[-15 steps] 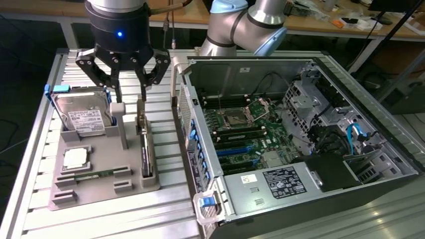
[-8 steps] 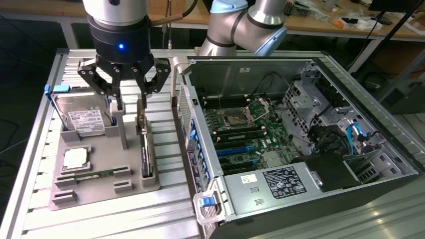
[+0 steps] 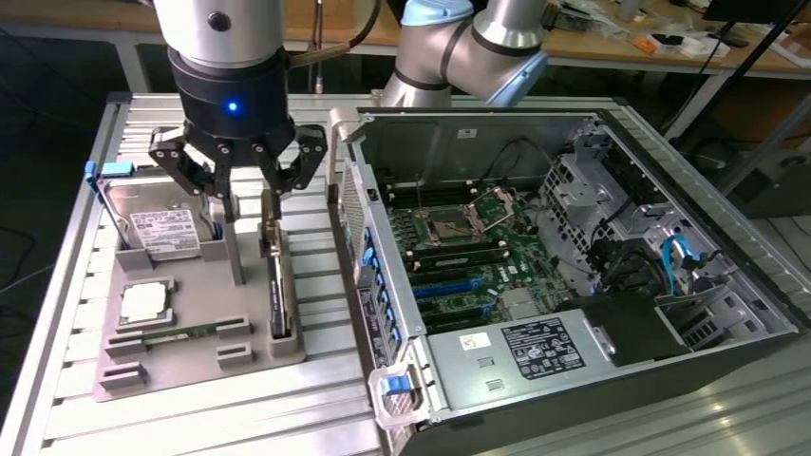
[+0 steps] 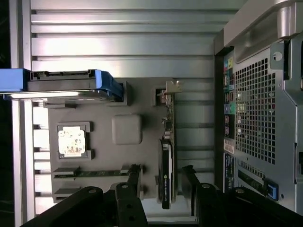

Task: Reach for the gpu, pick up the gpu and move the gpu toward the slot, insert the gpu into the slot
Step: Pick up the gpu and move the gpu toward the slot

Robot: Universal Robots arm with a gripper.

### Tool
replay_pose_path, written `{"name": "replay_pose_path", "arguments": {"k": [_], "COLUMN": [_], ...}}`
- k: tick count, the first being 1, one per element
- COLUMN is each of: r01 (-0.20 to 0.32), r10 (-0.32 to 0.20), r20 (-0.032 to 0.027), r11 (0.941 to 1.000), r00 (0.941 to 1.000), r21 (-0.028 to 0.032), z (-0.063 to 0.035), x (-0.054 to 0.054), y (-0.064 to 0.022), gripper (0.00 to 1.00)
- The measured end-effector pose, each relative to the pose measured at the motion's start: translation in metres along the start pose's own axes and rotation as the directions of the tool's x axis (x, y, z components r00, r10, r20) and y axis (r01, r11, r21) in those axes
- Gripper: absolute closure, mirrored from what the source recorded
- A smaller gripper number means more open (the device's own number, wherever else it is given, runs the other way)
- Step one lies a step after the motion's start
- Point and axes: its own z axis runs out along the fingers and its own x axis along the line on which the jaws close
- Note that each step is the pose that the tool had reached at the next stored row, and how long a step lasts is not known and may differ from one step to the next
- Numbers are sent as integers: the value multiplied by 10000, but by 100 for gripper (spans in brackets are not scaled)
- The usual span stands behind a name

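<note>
With the gripper (image 3: 250, 204) part open just above the gpu (image 3: 277, 290) (it stands on edge in the grey tray (image 3: 178, 366) beside the computer case (image 3: 469, 142)), I would lower straight, keeping it centred between the jaws.

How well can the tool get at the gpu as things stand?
Probably yes: the tool hangs open just above the gpu, which stands on edge in its grey holder, with nothing between them.
</note>
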Motion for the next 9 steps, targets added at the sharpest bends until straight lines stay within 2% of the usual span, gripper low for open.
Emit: {"name": "replay_pose_path", "arguments": {"k": [5,9], "r01": [-1,-1], "r10": [1,1], "r20": [0,-2], "r11": [10000,10000], "r00": [10000,10000], "r21": [0,1], "z": [24,54], "x": [-3,-62], "y": [-121,-172], "gripper": [52,52]}}
